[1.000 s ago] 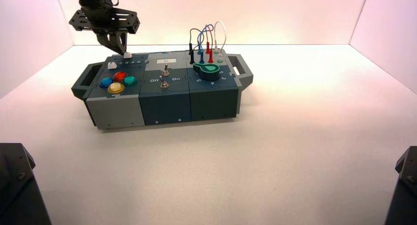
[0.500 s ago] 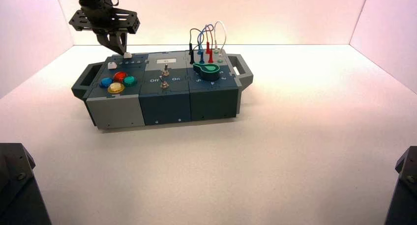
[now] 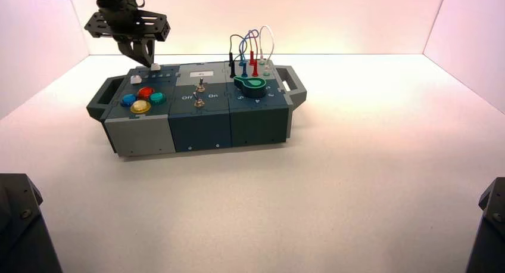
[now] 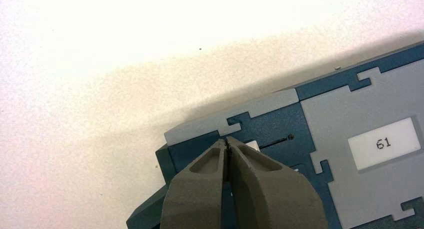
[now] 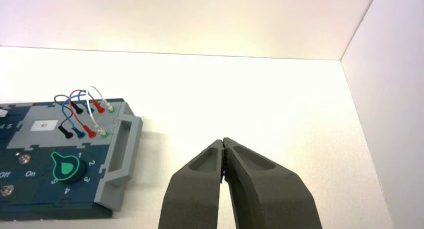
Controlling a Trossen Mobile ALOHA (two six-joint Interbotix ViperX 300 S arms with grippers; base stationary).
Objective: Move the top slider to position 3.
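Left tool shifted slightly beside the top slider.

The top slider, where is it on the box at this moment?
In the high view, the top slider sits at the box's far left corner area, behind the coloured buttons, with the left gripper's closed fingers just beside it.

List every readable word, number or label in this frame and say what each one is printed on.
"61": white label on the box's grey middle panel.
"Off" and "On": either side of the toggle switches.
"1", "2", "3", "4", "5": around the green knob.
"4 5": beside the top slider, at the right wrist view's edge; the other slider numbers are unreadable.
The left gripper, shut, is at that slider; the right gripper waits off the box.
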